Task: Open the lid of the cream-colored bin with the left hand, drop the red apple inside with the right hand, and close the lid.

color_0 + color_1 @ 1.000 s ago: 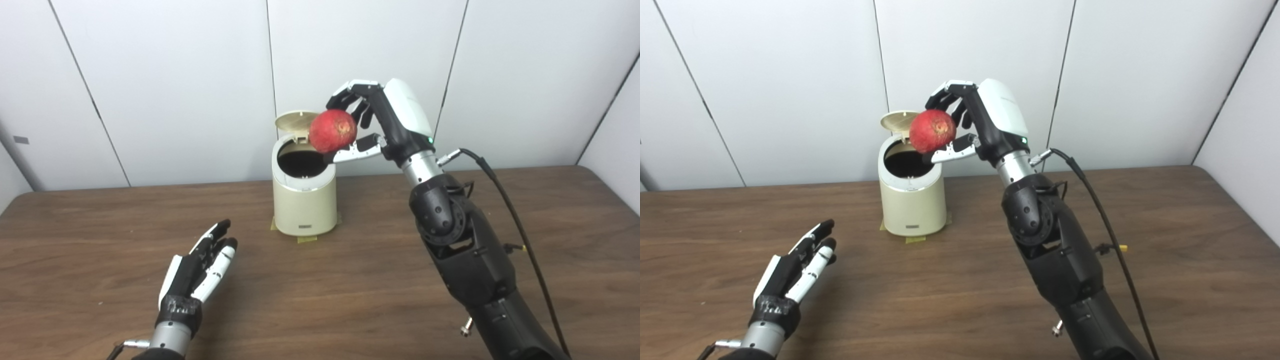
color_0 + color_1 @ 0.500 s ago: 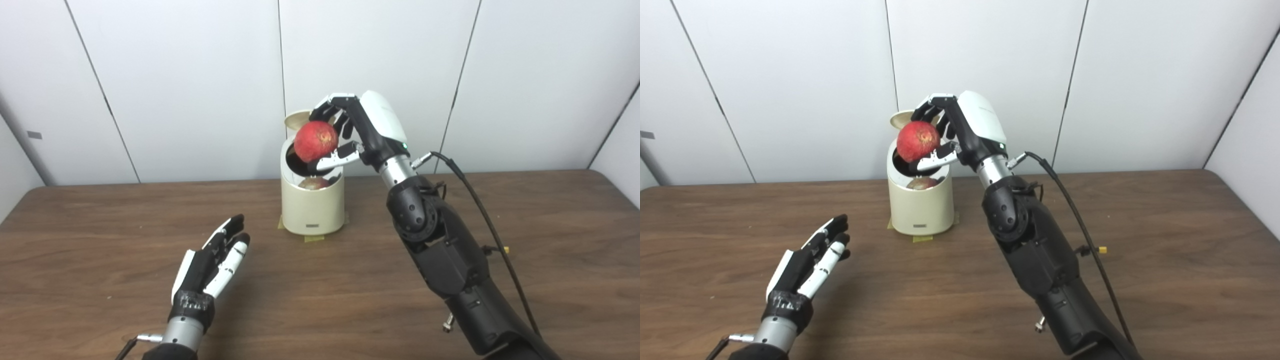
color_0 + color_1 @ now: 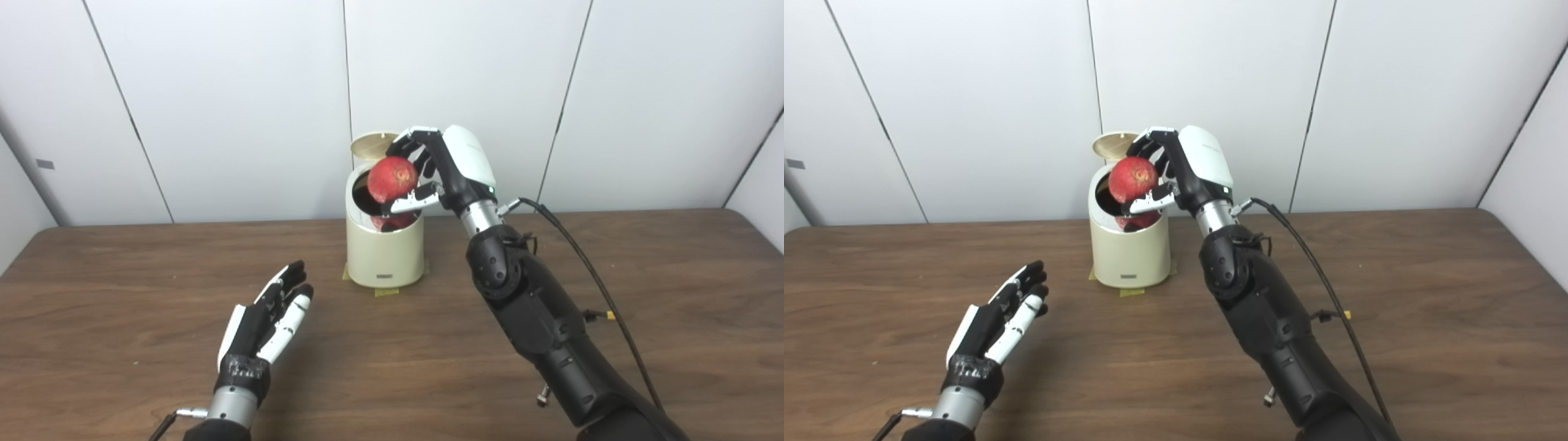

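Red apple [image 3: 392, 179] lower, above bin [image 3: 384, 257]

Right robot hand [image 3: 438, 168] raised, fingers curled; left robot hand [image 3: 266, 321] flat, open.

black arms with silver wrists, black-and-white hands [image 3: 269, 318], and a black cable [image 3: 588, 263] (right forearm).

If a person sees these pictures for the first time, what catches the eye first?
The round red apple, held by the right hand just above the open cream-coloured cylindrical bin at the table's far side. Nearer, the left hand hovers open and empty over the brown wooden table.
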